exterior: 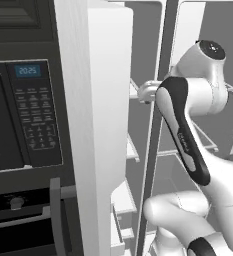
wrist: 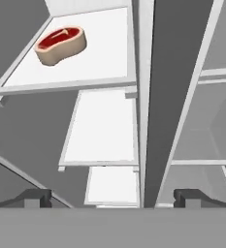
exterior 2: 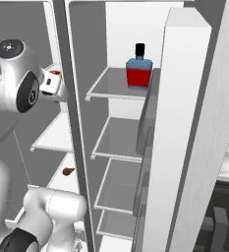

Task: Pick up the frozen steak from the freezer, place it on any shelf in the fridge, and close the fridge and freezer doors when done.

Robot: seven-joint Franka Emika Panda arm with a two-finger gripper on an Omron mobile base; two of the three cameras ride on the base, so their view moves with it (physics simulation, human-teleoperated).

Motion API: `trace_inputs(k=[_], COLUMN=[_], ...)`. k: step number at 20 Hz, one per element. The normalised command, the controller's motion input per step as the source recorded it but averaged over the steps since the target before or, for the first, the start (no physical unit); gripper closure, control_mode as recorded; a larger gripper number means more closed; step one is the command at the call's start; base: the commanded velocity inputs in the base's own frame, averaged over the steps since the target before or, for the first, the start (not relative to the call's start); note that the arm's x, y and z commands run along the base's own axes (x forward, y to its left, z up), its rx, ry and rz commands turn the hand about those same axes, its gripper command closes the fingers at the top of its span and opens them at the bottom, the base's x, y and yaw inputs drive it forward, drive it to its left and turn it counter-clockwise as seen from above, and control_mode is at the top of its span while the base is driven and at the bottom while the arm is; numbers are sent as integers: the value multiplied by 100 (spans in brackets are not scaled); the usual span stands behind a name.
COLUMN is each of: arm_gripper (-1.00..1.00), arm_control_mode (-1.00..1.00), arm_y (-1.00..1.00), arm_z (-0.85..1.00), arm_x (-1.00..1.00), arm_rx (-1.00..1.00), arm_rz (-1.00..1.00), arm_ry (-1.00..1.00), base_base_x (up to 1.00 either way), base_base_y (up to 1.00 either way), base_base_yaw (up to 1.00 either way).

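Steak (wrist: 61, 44): red top, tan rim, flat on a white freezer shelf (wrist: 104, 63), untouched, at upper left of the hand view. Two more white shelves are stacked beneath it in that view.

Pincer (wrist: 112, 197): two dark tips set wide apart, holding nothing, well clear of the steak. In the hand view it sits in line with the divider (wrist: 158, 97) between freezer and fridge.

Arm (exterior: 188, 145): white with dark joints, elbow raised, reaching into the open freezer bay.

Fridge bay, right base view: four glass shelves. The top shelf (exterior 2: 111, 91) carries a blue bottle (exterior 2: 138, 69) with red label and black cap; the lower ones are bare.

Fridge door (exterior 2: 185, 138): open, edge-on at right of the right base view.

Freezer door (exterior: 95, 125): open, edge-on in the left base view.

Small brown item (exterior 2: 68, 171): on a lower freezer shelf; kind unclear.

Microwave (exterior: 23, 115): dark, left of the freezer door, display lit.
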Motion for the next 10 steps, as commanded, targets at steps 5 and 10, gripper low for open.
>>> trace_inputs(k=[5, 10], arm_gripper=[-100, -100], arm_control_mode=[-100, -100], arm_y=[0, 8], arm_z=[25, -6], arm_x=[9, 6], arm_rx=[7, 2], arm_rz=[0, 0], arm_ry=[19, -2], base_base_x=[0, 0], base_base_y=[0, 0], base_base_yaw=[0, 0])
